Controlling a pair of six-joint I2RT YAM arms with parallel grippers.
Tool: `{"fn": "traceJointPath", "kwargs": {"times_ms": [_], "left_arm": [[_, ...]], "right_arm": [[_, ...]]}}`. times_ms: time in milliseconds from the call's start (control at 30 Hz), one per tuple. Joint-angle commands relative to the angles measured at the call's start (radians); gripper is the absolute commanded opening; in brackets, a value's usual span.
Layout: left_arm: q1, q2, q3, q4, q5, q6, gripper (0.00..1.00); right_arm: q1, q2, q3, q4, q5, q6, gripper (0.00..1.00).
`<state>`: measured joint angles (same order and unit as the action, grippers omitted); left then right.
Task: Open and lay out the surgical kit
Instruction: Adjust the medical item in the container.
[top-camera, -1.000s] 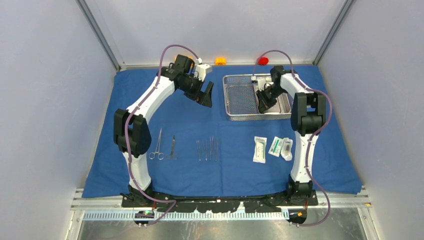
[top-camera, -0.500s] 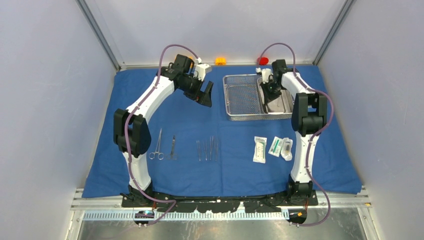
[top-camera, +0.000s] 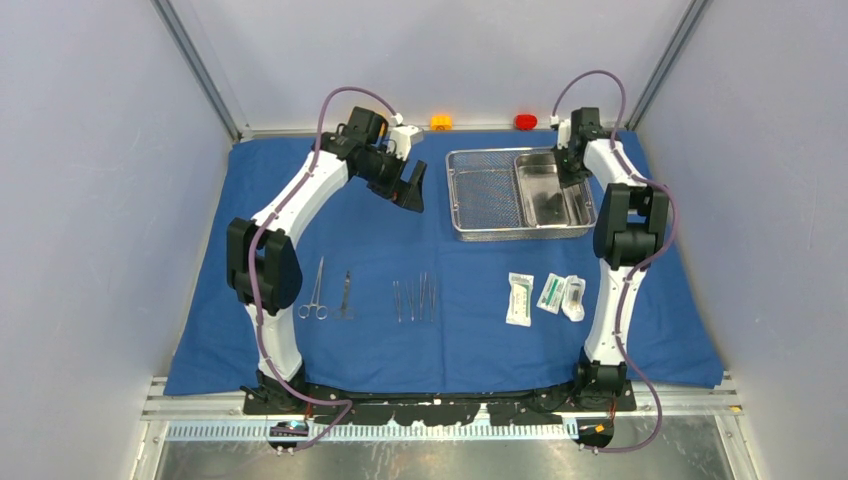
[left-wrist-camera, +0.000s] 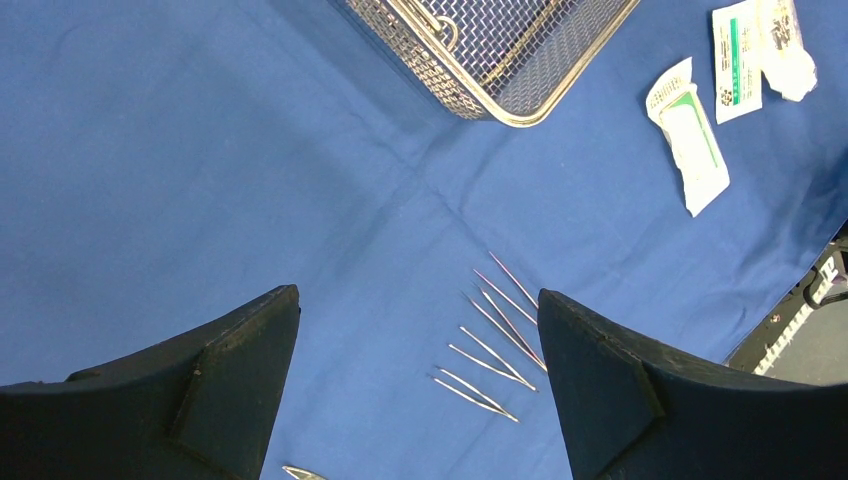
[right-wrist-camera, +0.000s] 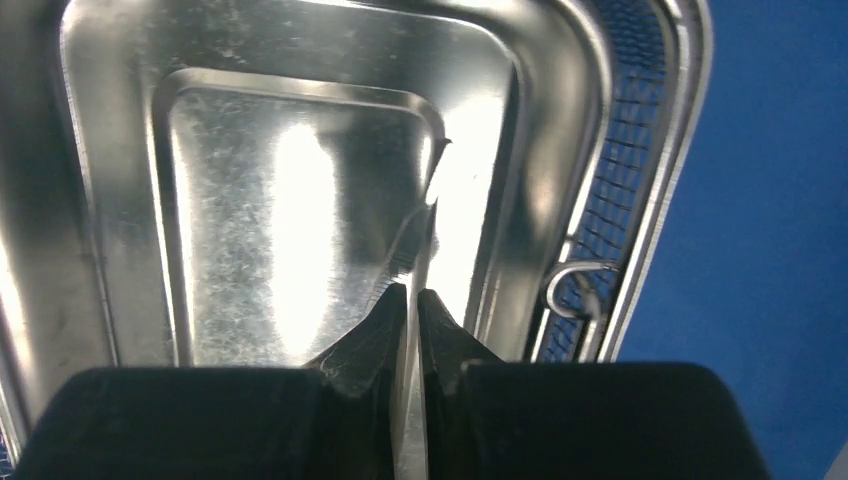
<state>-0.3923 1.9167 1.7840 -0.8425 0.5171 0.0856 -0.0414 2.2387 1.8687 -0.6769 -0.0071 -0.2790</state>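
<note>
Right gripper (right-wrist-camera: 413, 295) has moved to the far right corner of the wire-mesh basket (top-camera: 483, 195), over the steel tray (right-wrist-camera: 300, 200) lying inside it. Its fingers are almost together; whether they grip I cannot tell. Left gripper (left-wrist-camera: 418, 292) hangs left of the basket, spread wide.

Left arm arches to the upper centre-left; left gripper (top-camera: 408, 186) angled downward, fingers (left-wrist-camera: 200, 400) spread wide. Right arm reaches to the upper right; right gripper (top-camera: 571, 172) points down, fingers (right-wrist-camera: 365, 345) nearly together.
</note>
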Motion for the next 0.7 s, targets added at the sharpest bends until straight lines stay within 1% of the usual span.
{"fn": "traceJointPath", "kwargs": {"times_ms": [0, 33, 100, 200, 367, 667], "left_arm": [[0.006, -0.018, 0.054, -0.007, 0.026, -0.001, 0.91], [0.007, -0.016, 0.055, -0.007, 0.028, -0.001, 0.91], [0.006, -0.013, 0.056, -0.007, 0.03, -0.003, 0.91], [0.006, -0.013, 0.057, -0.007, 0.033, -0.004, 0.91], [0.007, -0.013, 0.058, -0.008, 0.038, -0.005, 0.91], [0.007, -0.014, 0.065, -0.012, 0.05, -0.01, 0.91]], "right_arm": [[-0.017, -0.025, 0.046, 0.037, -0.016, 0.102, 0.2], [-0.017, -0.019, 0.052, 0.036, -0.019, 0.113, 0.27], [-0.017, -0.004, 0.067, 0.036, -0.015, 0.134, 0.35], [-0.017, 0.024, 0.099, 0.036, -0.006, 0.158, 0.4], [-0.017, 0.072, 0.158, 0.024, 0.004, 0.184, 0.42], [-0.017, 0.165, 0.268, -0.004, 0.054, 0.226, 0.42]]}}
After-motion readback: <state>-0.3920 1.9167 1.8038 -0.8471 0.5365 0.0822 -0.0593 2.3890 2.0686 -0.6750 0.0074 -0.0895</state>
